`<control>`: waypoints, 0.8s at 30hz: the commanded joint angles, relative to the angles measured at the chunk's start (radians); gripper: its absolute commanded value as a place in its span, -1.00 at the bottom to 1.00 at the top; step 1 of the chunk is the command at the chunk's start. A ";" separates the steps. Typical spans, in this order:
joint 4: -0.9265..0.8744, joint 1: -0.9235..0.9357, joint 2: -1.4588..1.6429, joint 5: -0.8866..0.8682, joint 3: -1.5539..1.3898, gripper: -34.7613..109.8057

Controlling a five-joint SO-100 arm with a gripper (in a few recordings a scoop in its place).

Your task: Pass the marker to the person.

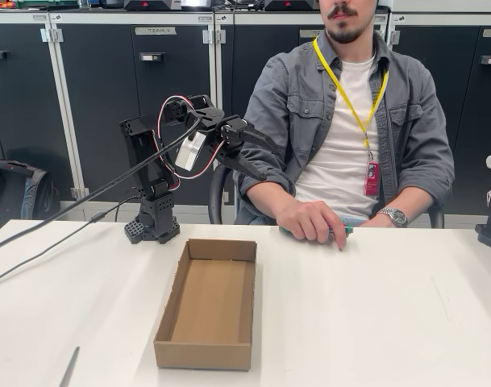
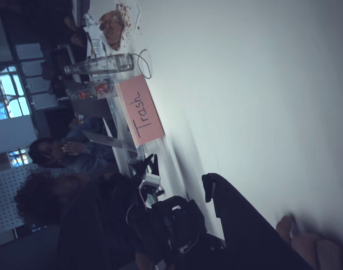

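- Dark cabinet doors (image 1: 132, 97) line the wall behind a white table (image 1: 374, 322) in the fixed view.
- On the table, a shallow open cardboard box (image 1: 209, 302) lies with its long axis running toward the camera; its brown floor is bare.
- Seated behind the table, the person (image 1: 350, 121) rests one hand (image 1: 314, 222) on the tabletop, closed over the marker (image 1: 345, 230).
- Just a short green length of the marker sticks out at each side of the hand, lying flat with its long axis running roughly left to right across the picture; the fingers hide the rest, so which end is the tip cannot be told.
- At the table's far left, the black arm is raised, its gripper (image 1: 261, 157) reaching right toward the person's sleeve, its two fingers spread and holding nothing.
- A thin grey stick (image 1: 68, 367) lies at the near left edge.
- Seen sideways in the wrist view, a pink sign lettered "Trash" (image 2: 140, 109) stands at the table's edge, with a clear bottle (image 2: 98, 63) beside it.
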State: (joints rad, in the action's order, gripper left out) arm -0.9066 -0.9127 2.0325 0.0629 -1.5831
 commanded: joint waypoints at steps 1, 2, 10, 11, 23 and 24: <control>-0.005 0.005 0.057 0.011 0.008 0.00; -0.006 0.005 0.058 0.011 0.008 0.00; -0.014 0.002 0.064 0.011 0.006 0.02; -0.014 0.002 0.064 0.011 0.006 0.02; -0.035 0.012 0.083 0.017 -0.006 0.02; -0.035 0.012 0.086 0.017 -0.008 0.02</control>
State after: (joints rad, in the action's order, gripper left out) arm -0.9403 -0.9050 2.0678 0.0690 -1.5938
